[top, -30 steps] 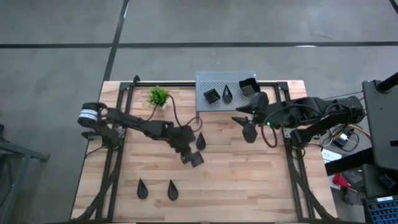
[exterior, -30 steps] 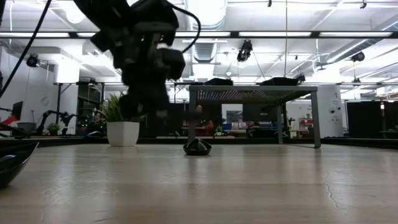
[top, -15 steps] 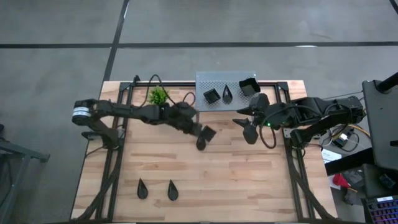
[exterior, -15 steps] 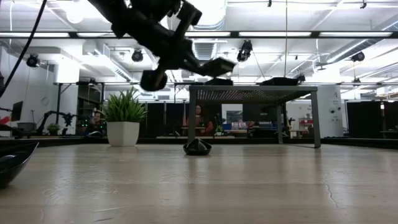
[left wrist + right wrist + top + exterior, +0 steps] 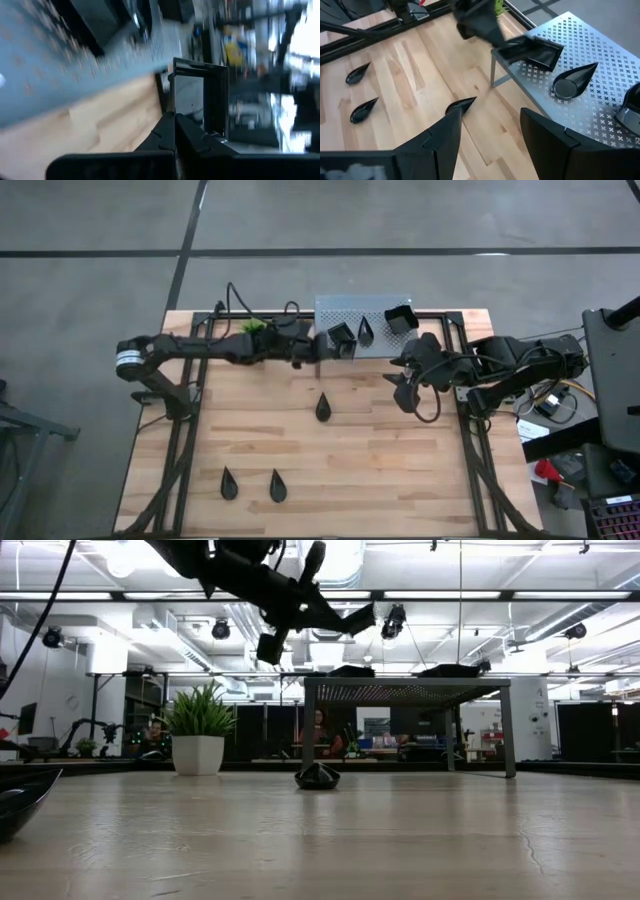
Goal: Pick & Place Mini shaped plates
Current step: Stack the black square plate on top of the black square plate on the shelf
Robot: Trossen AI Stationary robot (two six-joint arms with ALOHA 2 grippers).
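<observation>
Left pincer [image 5: 318, 348] is up at the top centre of the high view, at the left edge of the grey perforated metal shelf [image 5: 380, 308], fingers pressed together on the rim of a small square black plate [image 5: 200, 102]. In the low view that plate [image 5: 352, 619] hangs tilted in the air, upper middle of the frame, well above the shelf top [image 5: 405, 686].

On the shelf sit a square black dish [image 5: 341, 335], right beside the held plate, a black teardrop dish [image 5: 366, 332] next to it, and a deeper black square dish with raised rim [image 5: 400, 318] at the shelf's right end.

Down on the light wooden table [image 5: 330, 460], one black teardrop plate [image 5: 323, 407] lies near the middle, and two more black teardrop plates [image 5: 229, 483] [image 5: 277, 486] lie side by side at the lower left. A small green potted plant [image 5: 200, 730] stands on the left in the low view.

Right pincer [image 5: 400, 370] waits right of centre, below the shelf's right end, fingers spread, holding nothing. Its wrist camera sees the left pincer [image 5: 492, 37] at the shelf edge.
</observation>
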